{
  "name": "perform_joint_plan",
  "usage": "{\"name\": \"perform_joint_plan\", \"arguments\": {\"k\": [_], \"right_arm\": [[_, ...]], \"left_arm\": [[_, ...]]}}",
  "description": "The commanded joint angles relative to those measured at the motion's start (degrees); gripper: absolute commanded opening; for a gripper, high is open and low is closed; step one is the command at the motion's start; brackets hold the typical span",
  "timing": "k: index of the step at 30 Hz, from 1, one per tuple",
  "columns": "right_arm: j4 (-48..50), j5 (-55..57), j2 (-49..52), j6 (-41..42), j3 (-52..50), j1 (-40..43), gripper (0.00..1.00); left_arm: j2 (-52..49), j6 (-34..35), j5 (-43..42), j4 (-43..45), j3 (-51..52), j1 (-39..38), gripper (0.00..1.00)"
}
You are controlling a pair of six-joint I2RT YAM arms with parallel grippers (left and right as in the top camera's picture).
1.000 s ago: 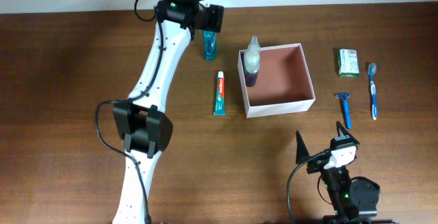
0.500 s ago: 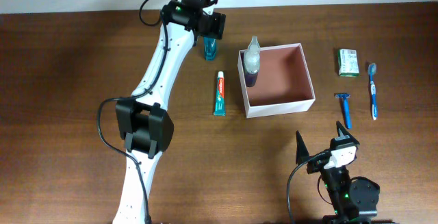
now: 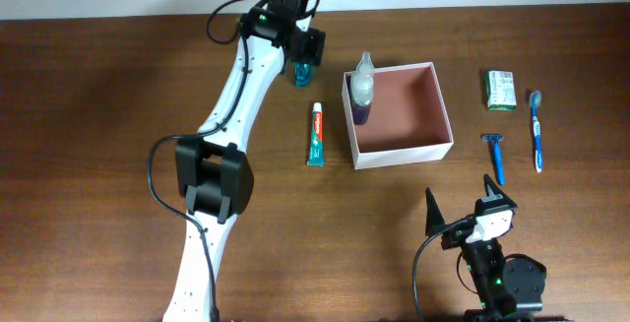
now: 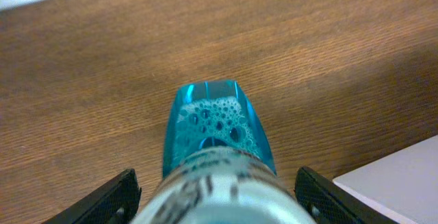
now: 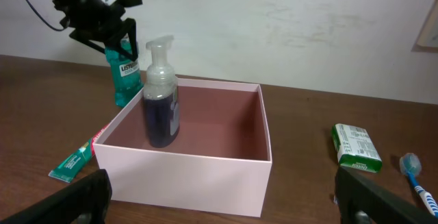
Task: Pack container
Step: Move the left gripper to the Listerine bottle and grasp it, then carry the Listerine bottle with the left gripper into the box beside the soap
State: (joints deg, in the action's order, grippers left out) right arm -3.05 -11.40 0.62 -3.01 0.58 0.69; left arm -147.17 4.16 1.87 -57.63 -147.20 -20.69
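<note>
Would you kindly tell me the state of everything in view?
container, open, holding pump bottle
pump bottle, upright inside container
mouthwash bottle, upright on table
toothpaste, lying on table
soap box, lying flat
razor, lying flat
toothbrush, lying flat
left gripper, straddling mouthwash bottle, grip unclear
right gripper, open, empty

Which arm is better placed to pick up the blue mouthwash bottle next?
Left. The left end effector is open around the blue bottle; the right end effector sits open far off, short of the razor.
</note>
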Motion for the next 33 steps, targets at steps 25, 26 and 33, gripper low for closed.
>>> {"name": "perform_joint_plan", "arguments": {"k": [25, 26, 33], "right_arm": [[-0.3, 0.5, -0.4, 0.0, -0.3, -0.3, 0.99], [-0.3, 0.5, -0.4, 0.0, -0.3, -0.3, 0.99], [-0.3, 0.5, -0.4, 0.0, -0.3, -0.3, 0.99]], "left_arm": [[-0.3, -0.9, -0.7, -1.8, -18.6, -0.4, 0.27], [-0.3, -1.0, -0.7, -2.5, -22.6, -0.6, 0.27], [4.0, -1.0, -0.9, -2.3, -32.6, -4.2, 0.27]]}}
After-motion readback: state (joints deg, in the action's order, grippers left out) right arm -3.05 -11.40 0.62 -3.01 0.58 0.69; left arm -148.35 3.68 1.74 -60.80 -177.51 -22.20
